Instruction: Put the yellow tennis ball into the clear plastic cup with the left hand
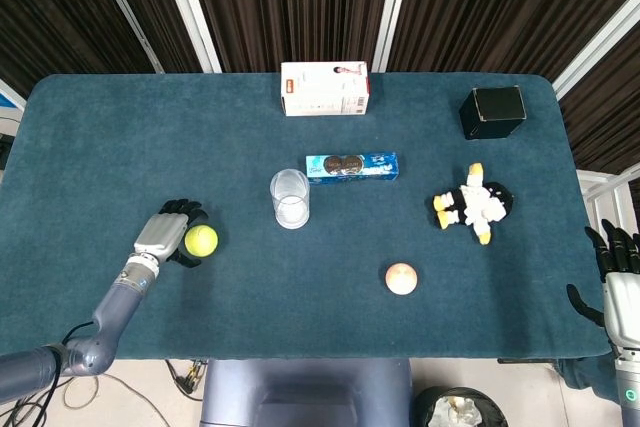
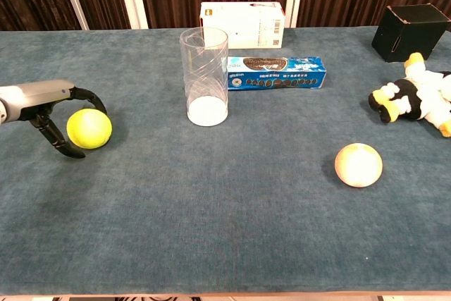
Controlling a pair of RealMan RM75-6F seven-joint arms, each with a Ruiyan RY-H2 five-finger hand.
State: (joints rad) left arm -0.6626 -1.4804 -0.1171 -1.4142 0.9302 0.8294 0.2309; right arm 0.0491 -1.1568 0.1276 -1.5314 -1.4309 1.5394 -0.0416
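Observation:
The yellow tennis ball [image 1: 201, 240] [image 2: 89, 129] lies on the blue table at the left front. My left hand [image 1: 166, 234] [image 2: 49, 103] is right against the ball's left side. Its fingers [image 2: 90, 96] curve over the top and its thumb hooks under the near side, cupping the ball without closing on it. The ball still rests on the cloth. The clear plastic cup [image 1: 290, 198] [image 2: 205, 76] stands upright and empty to the right of the ball, near the table's middle. My right hand [image 1: 618, 265] hangs off the table's right edge, fingers apart, holding nothing.
Behind the cup lies a blue biscuit box [image 1: 351, 167] and, further back, a white carton [image 1: 325, 88]. A black box [image 1: 492, 112] and a penguin toy [image 1: 472, 203] are at the right. A pale round ball [image 1: 401, 278] lies at the front right.

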